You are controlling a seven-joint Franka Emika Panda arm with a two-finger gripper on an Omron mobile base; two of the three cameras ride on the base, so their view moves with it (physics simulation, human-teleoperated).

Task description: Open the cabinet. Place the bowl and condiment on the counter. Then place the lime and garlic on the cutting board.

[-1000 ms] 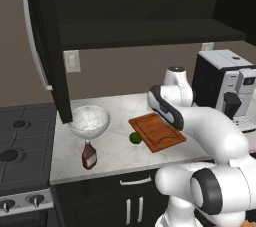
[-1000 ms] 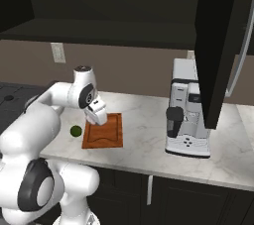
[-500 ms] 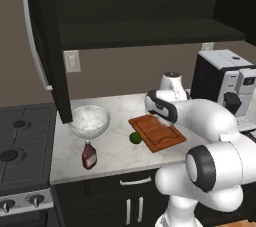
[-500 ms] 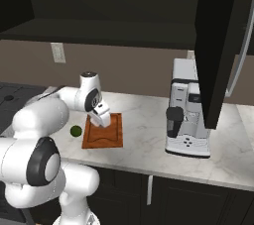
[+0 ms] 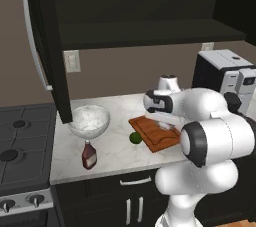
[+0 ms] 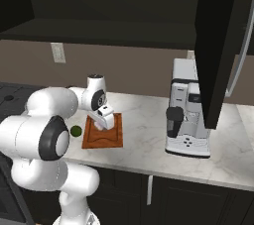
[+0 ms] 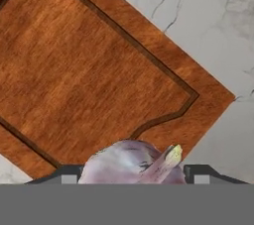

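My claw (image 7: 129, 182) hangs low over the board (image 7: 94, 70), and the garlic (image 7: 134, 164) sits between my fingertips (image 7: 198, 172), which show as dark tips on either side of the bulb. The jaws stand wide, about as wide as the bulb, so I am gripping the garlic. Whether it already touches the wood beneath I cannot tell. In the hand view the grooved brown wood lies right under the bulb, with one corner of the board pointing out onto the marble worktop (image 7: 198, 11).

From the left base view my claw (image 5: 165, 121) is over the middle of the board (image 5: 155, 138). The lime (image 5: 135, 137) rests on the worktop (image 5: 115, 153), just beside the board's left edge, not on it. The condiment (image 5: 89, 154) stands upright near the worktop's front edge, left of the lime. Behind it sits the bowl (image 5: 89, 120), close to the stove (image 5: 22, 143).

Further right a coffee machine (image 6: 188, 120) stands on the worktop, well apart from the board. Above, the cabinet (image 5: 140, 16) is open, its door (image 5: 45, 46) swung out to the left over the bowl.
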